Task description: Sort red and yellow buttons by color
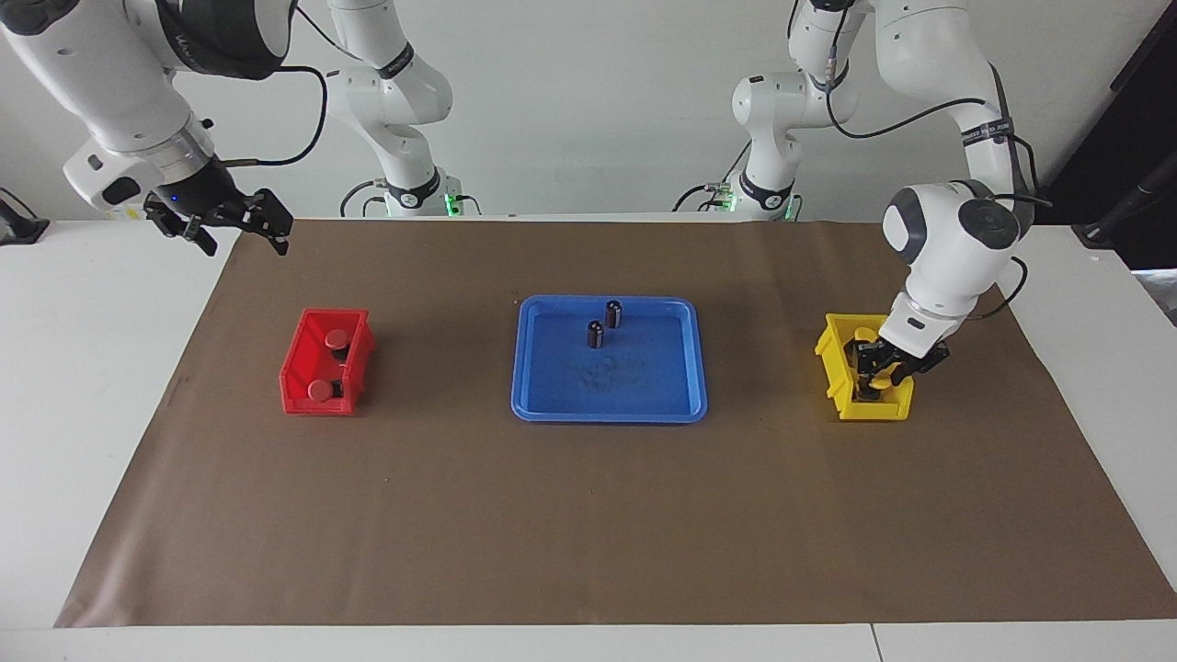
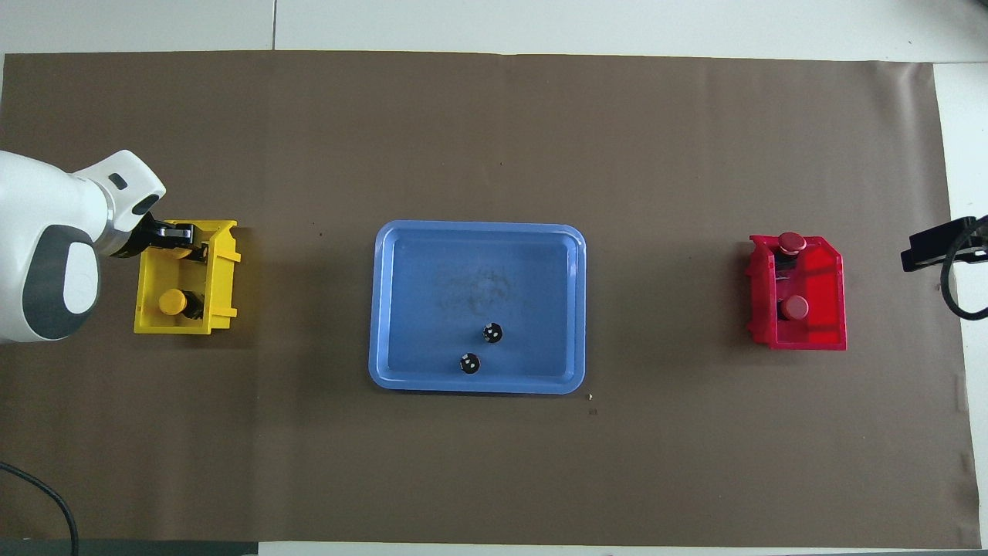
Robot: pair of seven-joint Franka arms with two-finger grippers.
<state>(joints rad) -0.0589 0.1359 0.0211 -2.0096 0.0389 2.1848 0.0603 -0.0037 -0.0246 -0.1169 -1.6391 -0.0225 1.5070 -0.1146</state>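
Note:
Two red buttons (image 1: 337, 338) (image 1: 319, 390) lie in the red bin (image 1: 299, 368) toward the right arm's end; they also show in the overhead view (image 2: 791, 242) (image 2: 793, 307). One yellow button (image 2: 171, 301) lies in the yellow bin (image 2: 224, 270) toward the left arm's end. A second yellow cap (image 2: 176, 251) shows just under my left gripper (image 1: 874, 370), which is down inside that bin (image 1: 832, 368). My right gripper (image 1: 234, 230) is open and empty, raised over the table's edge at the right arm's end, and the arm waits.
A blue tray (image 1: 607, 416) sits at the middle of the brown mat, with two dark capless cylinders (image 1: 613, 313) (image 1: 595, 334) standing in its part nearer to the robots. The tray (image 2: 478, 386) also shows in the overhead view.

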